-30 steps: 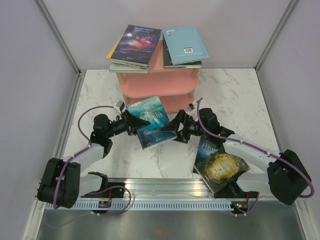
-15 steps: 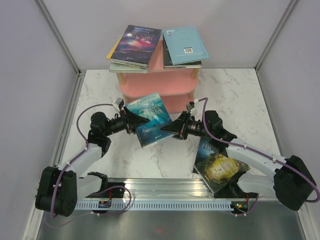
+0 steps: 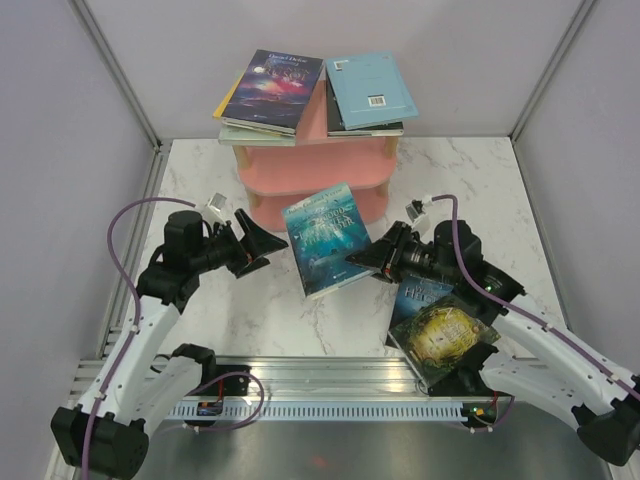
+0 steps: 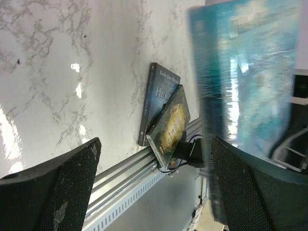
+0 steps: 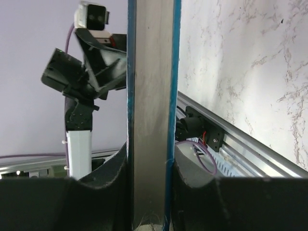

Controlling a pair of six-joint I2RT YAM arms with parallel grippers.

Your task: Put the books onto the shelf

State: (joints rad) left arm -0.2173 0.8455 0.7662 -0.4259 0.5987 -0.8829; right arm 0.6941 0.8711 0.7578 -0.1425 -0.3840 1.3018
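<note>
Right jaws clamped on teal book (edge-on in wrist view), left jaws spread wide, empty

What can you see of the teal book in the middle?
The teal book is a thick, glossy paperback with a swirling blue-green cover and pale title lettering. It is held tilted, cover up, in front of the shelf. Only the right gripper clamps it, at its right edge; the open left gripper is apart from it.

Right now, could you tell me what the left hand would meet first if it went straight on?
Probably the teal book held by the right hand, just ahead of the left hand; depth is unclear.
</note>
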